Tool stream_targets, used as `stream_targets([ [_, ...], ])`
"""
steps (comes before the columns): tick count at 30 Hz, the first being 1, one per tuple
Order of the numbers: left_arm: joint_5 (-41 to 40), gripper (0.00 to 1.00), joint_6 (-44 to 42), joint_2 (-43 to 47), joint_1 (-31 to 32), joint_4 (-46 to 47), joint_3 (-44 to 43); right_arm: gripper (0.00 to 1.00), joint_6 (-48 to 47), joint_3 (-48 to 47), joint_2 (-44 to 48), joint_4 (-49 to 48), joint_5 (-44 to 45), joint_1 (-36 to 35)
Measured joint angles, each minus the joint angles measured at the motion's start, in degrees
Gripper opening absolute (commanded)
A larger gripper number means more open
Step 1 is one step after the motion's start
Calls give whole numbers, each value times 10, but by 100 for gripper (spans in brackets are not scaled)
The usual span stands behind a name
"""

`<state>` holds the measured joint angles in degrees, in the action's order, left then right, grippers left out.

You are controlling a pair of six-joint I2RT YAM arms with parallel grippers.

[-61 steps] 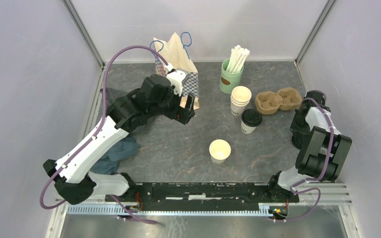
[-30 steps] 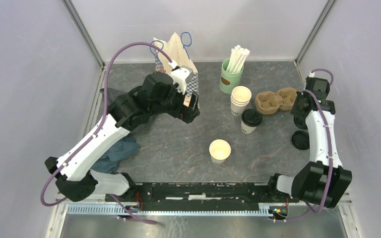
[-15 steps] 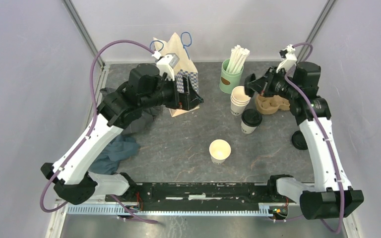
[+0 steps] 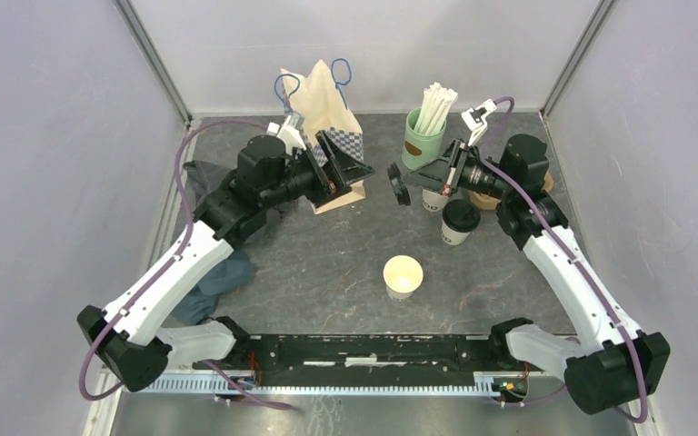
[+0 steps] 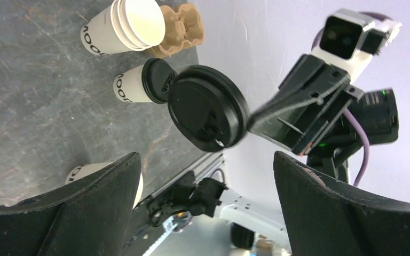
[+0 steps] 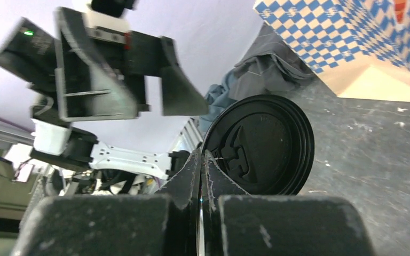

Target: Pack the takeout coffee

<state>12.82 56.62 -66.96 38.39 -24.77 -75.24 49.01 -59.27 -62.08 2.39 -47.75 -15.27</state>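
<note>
My right gripper (image 4: 412,187) is shut on the rim of a round black lid (image 4: 401,190) and holds it on edge in the air, left of the cup stack. In the right wrist view the fingers (image 6: 200,160) pinch the lid (image 6: 264,141). My left gripper (image 4: 349,167) is open and empty beside the bag, facing the lid (image 5: 208,109). A white cup with a black lid (image 4: 459,221) stands on the table. An open white cup (image 4: 403,275) stands nearer the front.
A paper bag with blue checks (image 4: 327,118) stands at the back. A green cup of straws (image 4: 423,136) and a stack of white cups (image 4: 434,195) are behind my right gripper. My right arm mostly hides the brown carrier (image 4: 483,198). A dark cloth (image 4: 218,272) lies at the left.
My right arm has swung up from the right edge and leftward to the table's middle, holding the lid. My left gripper has lifted and turned to face it.
</note>
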Motion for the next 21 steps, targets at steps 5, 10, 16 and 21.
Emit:
stream_targets([
  [5, 13, 98, 99, 0, -21, 108, 88, 0, 62, 0, -17, -50, -3, -16],
  [10, 12, 99, 169, 13, -23, 203, 179, 0, 93, 0, -42, -66, -3, -28],
  [16, 10, 100, 201, 30, -23, 254, 227, 0, 99, 0, -59, -66, -2, -50],
  [21, -2, 100, 195, 69, -24, 226, 234, 0, 33, -21, -73, 7, 15, -64],
])
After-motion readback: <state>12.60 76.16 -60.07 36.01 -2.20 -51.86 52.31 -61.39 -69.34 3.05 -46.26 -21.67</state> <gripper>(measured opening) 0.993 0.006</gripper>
